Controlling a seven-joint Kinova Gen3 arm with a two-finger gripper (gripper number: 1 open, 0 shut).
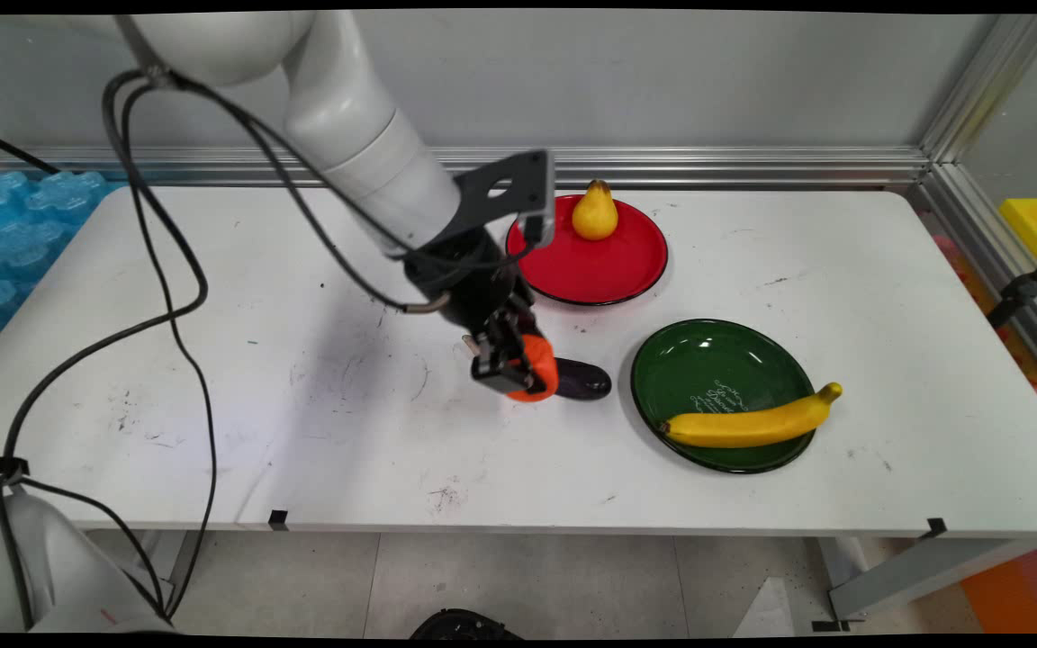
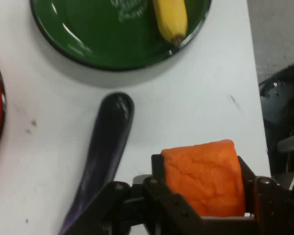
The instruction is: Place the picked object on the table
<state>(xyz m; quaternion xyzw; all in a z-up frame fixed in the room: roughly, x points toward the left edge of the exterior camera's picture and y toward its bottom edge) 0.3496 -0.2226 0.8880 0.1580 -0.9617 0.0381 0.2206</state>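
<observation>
Item 1, gripper (image 1: 518, 369): you have it well above the middle of the white table (image 1: 302, 432), fingers closed snugly on an orange block (image 1: 538, 367). The hand view shows the orange block (image 2: 205, 177) squeezed between both pads, with its rough, spongy-looking face bulging a little beyond them.

Item 2, dark purple eggplant (image 1: 583, 379): lying on the table just right of the block, well below it and not touching. In the hand view the eggplant (image 2: 102, 152) stretches beside the gripper's linkage.

Item 3, green plate (image 1: 707, 346): right of the eggplant, carrying a banana (image 1: 752, 421) along its near rim, its tip overhanging.

Item 4, red plate (image 1: 608, 270): beyond the gripper on the far side, with a yellow pear (image 1: 594, 214) standing upright on its far part.

Handling note: the block looks soft, so keep your squeeze even, and mind the eggplant on the table below when you shift the hand.
</observation>
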